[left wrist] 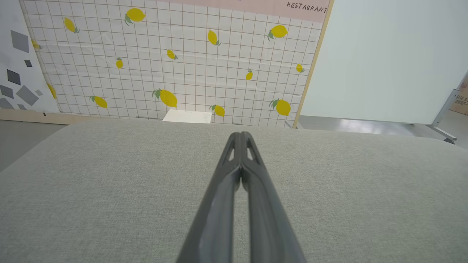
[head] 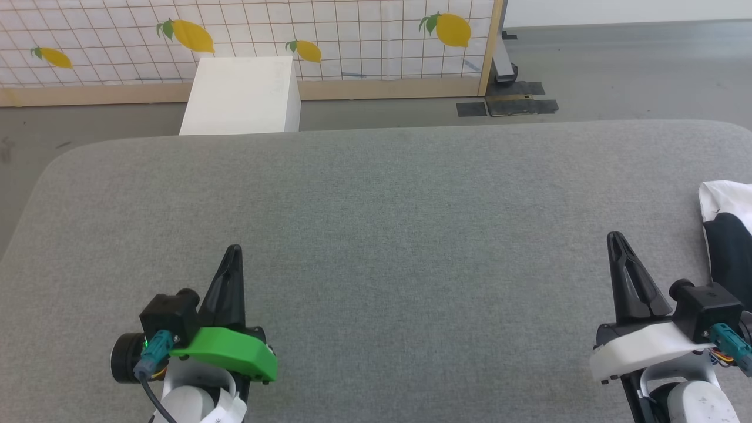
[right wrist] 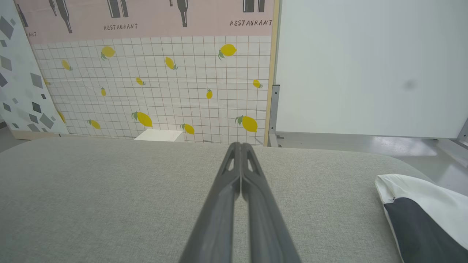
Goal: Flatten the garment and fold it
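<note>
A: Quick pass, biggest first. What are you looking at?

B: You have a wide grey fabric-covered surface (head: 376, 194) with rounded far corners spanning the head view. Behind it, on the floor, a white grid-patterned backdrop (head: 352, 35) printed with yellow lemons stands in a wooden frame. A white box (head: 241, 97) stands between the backdrop and the surface's far edge, left of centre.

A: And your task item?

B: The garment (head: 728, 235) lies on the surface at the far right of the head view, cut off by the picture's edge. You see white cloth with a black panel below it, bunched, not spread flat. In the right wrist view it sits at the lower right (right wrist: 420, 215), white on top, dark underneath. The print is not visible.

A: Claws?

B: Your left gripper (head: 234, 249), with the green cover, is low at the left, its jaws pressed together and holding nothing; the left wrist view shows the tips meeting over bare grey fabric. Your right gripper (head: 615, 236), with the white cover, is low at the right, jaws likewise pressed together and empty. It is just left of the garment and apart from it.
</note>
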`<state>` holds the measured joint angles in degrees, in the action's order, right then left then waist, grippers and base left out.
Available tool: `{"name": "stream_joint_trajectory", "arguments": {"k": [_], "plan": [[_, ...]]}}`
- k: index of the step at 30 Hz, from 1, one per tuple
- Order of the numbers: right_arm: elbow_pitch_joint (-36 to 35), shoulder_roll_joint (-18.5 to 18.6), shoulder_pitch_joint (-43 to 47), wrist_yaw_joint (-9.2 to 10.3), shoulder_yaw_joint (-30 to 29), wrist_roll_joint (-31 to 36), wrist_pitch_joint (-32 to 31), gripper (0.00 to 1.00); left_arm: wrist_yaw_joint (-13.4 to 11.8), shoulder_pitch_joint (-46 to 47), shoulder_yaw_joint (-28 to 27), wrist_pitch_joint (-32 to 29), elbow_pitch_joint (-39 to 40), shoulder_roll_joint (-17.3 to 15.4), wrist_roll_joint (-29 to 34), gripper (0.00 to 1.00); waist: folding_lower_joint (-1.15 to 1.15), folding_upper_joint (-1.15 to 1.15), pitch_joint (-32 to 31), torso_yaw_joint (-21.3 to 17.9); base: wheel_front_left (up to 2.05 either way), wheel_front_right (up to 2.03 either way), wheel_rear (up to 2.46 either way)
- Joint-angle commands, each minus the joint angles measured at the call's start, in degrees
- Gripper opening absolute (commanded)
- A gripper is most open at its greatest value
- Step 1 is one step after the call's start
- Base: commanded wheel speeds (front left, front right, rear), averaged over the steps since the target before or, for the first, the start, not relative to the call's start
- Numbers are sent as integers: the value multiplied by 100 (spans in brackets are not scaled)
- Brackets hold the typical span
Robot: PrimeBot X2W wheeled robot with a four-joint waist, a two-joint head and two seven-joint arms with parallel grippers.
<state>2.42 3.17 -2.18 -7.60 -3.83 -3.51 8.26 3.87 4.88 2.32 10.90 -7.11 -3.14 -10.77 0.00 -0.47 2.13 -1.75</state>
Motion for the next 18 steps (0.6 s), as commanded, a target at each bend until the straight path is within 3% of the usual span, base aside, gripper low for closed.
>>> {"name": "stream_joint_trajectory", "arguments": {"k": [1,18], "plan": [[-41,-7,60,3,21,44,-32,0,-64,-83,-28,-29,34,7,102,0,0,12,-3,3,0,0,0],[-79,-11,90,4,89,101,-180,0,-125,-158,-66,-227,160,11,284,0,0,19,-43,35,0,0,0]]}}
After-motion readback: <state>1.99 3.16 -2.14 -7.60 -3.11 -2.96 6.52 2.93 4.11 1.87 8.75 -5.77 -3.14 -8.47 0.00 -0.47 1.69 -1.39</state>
